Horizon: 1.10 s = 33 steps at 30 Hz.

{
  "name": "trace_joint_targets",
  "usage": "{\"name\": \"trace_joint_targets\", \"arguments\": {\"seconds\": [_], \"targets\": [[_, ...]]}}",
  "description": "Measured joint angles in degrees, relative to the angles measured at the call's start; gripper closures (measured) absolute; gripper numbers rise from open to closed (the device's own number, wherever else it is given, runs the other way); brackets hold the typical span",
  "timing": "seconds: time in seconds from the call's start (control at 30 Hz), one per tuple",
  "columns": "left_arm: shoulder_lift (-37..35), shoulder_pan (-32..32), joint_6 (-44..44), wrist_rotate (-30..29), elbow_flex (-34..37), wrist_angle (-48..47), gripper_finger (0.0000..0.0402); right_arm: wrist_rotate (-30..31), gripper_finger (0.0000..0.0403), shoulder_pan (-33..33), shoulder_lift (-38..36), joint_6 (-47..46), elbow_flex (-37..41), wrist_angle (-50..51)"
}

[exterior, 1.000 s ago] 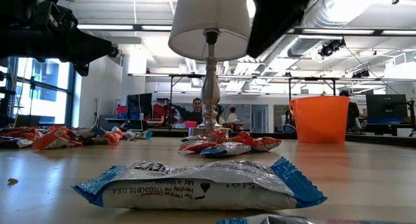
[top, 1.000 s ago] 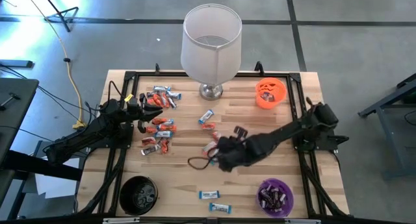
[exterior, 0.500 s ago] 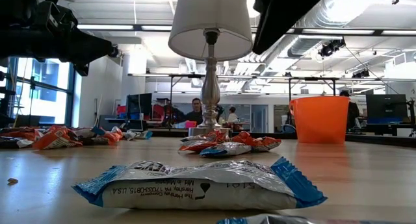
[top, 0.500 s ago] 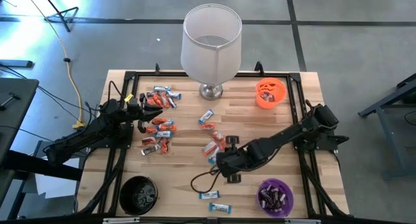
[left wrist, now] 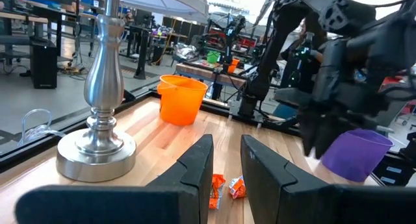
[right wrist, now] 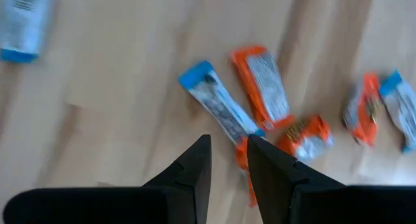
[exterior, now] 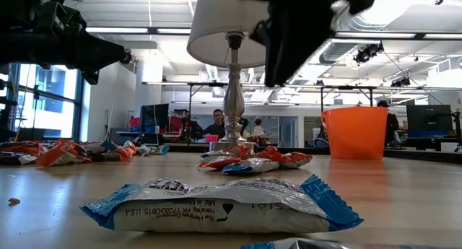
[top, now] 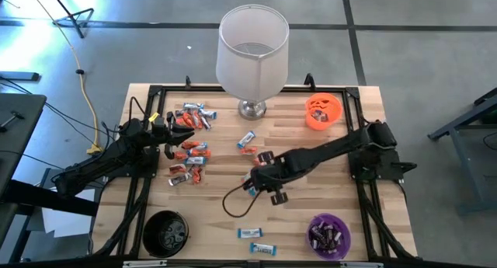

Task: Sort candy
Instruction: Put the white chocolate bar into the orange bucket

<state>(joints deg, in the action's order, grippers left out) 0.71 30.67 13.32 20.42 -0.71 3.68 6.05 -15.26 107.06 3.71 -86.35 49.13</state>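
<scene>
Small wrapped candy bars lie flat on the wooden table [top: 342, 190]. One group [top: 190, 155] is at the left and two blue-white bars [top: 250, 234] lie by the near edge. My right gripper [top: 256, 179] hangs open, pointing steeply down, over a middle cluster [top: 250, 175]. In its wrist view the gripper [right wrist: 229, 160] stands above a blue-white bar [right wrist: 218, 107], an orange bar [right wrist: 263, 84] and a crumpled orange one [right wrist: 305, 136]. My left gripper [top: 172, 132] waits level at the left, open [left wrist: 227, 162], with nothing between its fingers.
A lamp with a white shade [top: 252, 43] stands on a metal base [top: 251, 109] at the far middle. An orange bowl [top: 323, 111] is far right, a purple bowl [top: 329, 235] with candy near right, a black bowl [top: 165, 233] near left. A cable loop [top: 231, 202] hangs from my right arm.
My right gripper has stayed over the middle candy cluster, rolling about its wrist and sinking a little. Its fingers stay as far apart as before. The candy has not moved.
</scene>
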Motion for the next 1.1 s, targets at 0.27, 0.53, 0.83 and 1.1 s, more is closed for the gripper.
{"name": "trace_joint_targets", "arguments": {"seconds": [0.27,0.53,0.83,1.1], "targets": [[0.0,0.0,0.0,0.0,0.0,0.0,0.0337,-1.8,0.0308,3.0,2.5,4.0,0.0,1.1],[0.0,0.0,0.0,0.0,0.0,0.0,0.0337,-6.8,0.0308,3.6,7.2,5.4,0.0,-0.9],[0.0,0.0,0.0,0.0,0.0,0.0,0.0337,-7.0,0.0307,4.3,8.1,9.0,0.0,-2.8],[0.0,0.0,0.0,0.0,0.0,0.0,0.0337,-8.4,0.0277,5.1,9.2,13.2,0.0,-3.9]]}}
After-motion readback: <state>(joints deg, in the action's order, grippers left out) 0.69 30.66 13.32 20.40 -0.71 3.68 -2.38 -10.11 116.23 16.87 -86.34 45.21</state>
